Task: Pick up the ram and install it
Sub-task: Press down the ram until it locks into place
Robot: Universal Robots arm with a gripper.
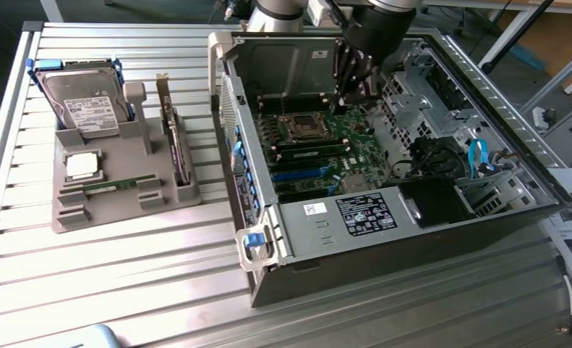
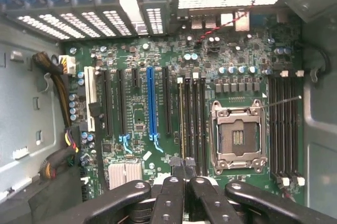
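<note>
A ram stick (image 1: pixel 310 153) stands seated in a memory slot beside the empty CPU socket (image 1: pixel 299 127) on the motherboard; in the wrist view this ram (image 2: pixel 180 118) shows edge-on as a thin pale line. My gripper (image 1: pixel 343 107) hangs inside the open computer case above the board, near the socket. Its black fingertips (image 2: pixel 175 167) are pressed together, with the gripper (image 2: pixel 182 167) shut and nothing visible between them, just past the end of the seated stick. A second ram (image 1: pixel 112 185) stands on its long edge in the grey holder (image 1: pixel 121 210) on the exterior view's left.
The holder also carries a hard drive (image 1: pixel 88 101), a silver processor (image 1: pixel 80 165) and an upright expansion card (image 1: pixel 175 141). The case walls (image 1: pixel 230 94), drive cage (image 1: pixel 283 67) and cable bundles (image 1: pixel 430 156) close in around the board. Blue and black expansion slots (image 2: pixel 151 103) lie beside the memory slots.
</note>
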